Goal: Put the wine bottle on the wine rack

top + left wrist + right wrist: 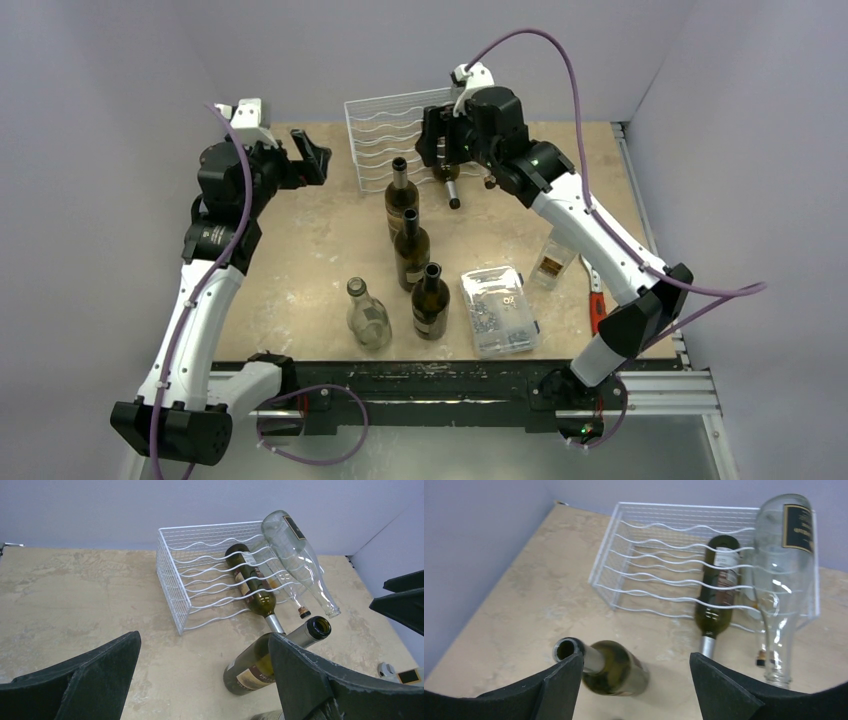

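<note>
Broadly, the job looks part done. The table (300,250) carries the white wine rack (375,140) at its far edge, and three bottles lie in the rack's right-hand cradles. One is a green bottle (719,585), its neck poking out on the near side. Just right of it is a corked clear one, then a long clear bottle (781,565), base high by the far rail and mouth hanging past the near edge. Whether that one is fully seated I cannot tell.

Five bottles stand unracked on the table. An open dark bottle (401,195) is just near the rack, a second dark bottle (410,250) and a third dark bottle (431,300) line up nearer, a squat clear bottle (367,315) stands left of the third, and another clear one is at the right by the red-handled tool. By my reckoning the open dark one is the handiest to take next.

The right gripper (634,665) hangs over the rack's near edge with its fingers well apart and nothing between them; the open dark bottle's mouth sits below, close to its left finger but not visibly touched. The left gripper (205,645) is at the far left, facing the rack, spread wide and empty.
</note>
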Motion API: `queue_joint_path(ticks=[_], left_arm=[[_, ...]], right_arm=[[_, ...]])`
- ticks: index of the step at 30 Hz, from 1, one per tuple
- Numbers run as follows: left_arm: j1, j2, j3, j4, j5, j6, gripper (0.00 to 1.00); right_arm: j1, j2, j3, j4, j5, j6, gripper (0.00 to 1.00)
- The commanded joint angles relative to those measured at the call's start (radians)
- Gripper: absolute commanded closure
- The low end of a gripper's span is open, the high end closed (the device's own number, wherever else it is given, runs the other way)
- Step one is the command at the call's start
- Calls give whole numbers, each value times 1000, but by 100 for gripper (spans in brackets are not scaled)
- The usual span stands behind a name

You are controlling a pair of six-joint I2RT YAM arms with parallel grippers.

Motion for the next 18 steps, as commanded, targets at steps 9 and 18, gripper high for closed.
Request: queue_joint_path(ticks=[9,18], left_arm=[[11,29,61,8,87,-52,0],[2,11,51,6,89,-59,0]], right_arm=[[167,31,8,62,27,72,15],[236,106,22,0,217,53,16]])
